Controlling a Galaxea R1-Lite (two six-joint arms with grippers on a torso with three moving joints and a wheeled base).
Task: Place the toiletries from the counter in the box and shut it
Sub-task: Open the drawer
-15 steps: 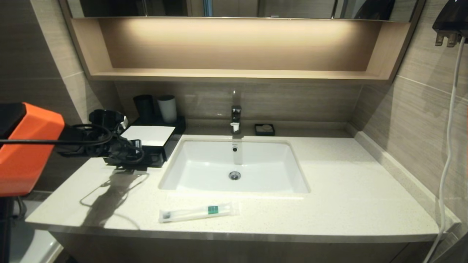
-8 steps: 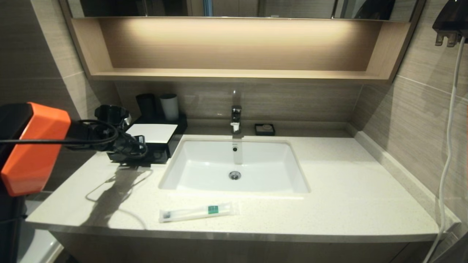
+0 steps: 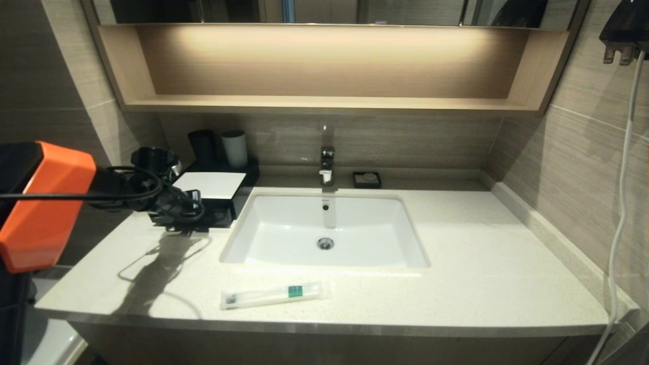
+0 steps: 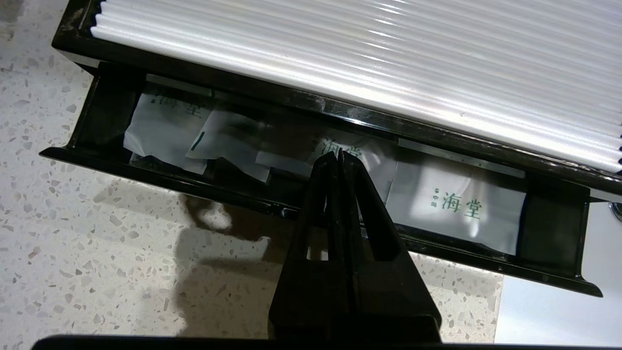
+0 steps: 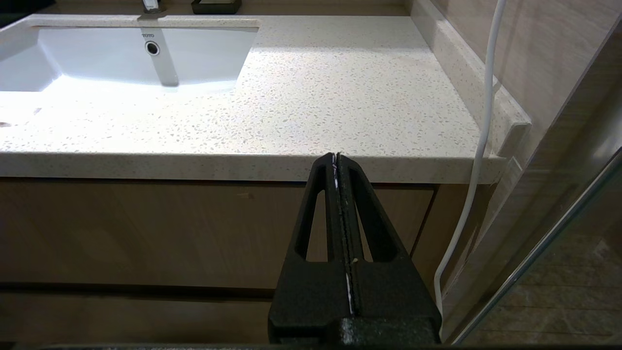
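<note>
Left pincer closed over box drawer, toothbrush packet well apart

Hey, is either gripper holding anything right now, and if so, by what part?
Nothing is held. The left gripper is shut and empty over the box's open drawer; the right gripper is shut and empty.

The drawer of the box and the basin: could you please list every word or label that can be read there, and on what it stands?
"海堂", green print, on a white sachet in the open drawer of the box.
"海堂" again, partly hidden, on a sachet behind the left gripper.
"TOTO" on the basin.
Toothbrush packet: green label unreadable.
</note>
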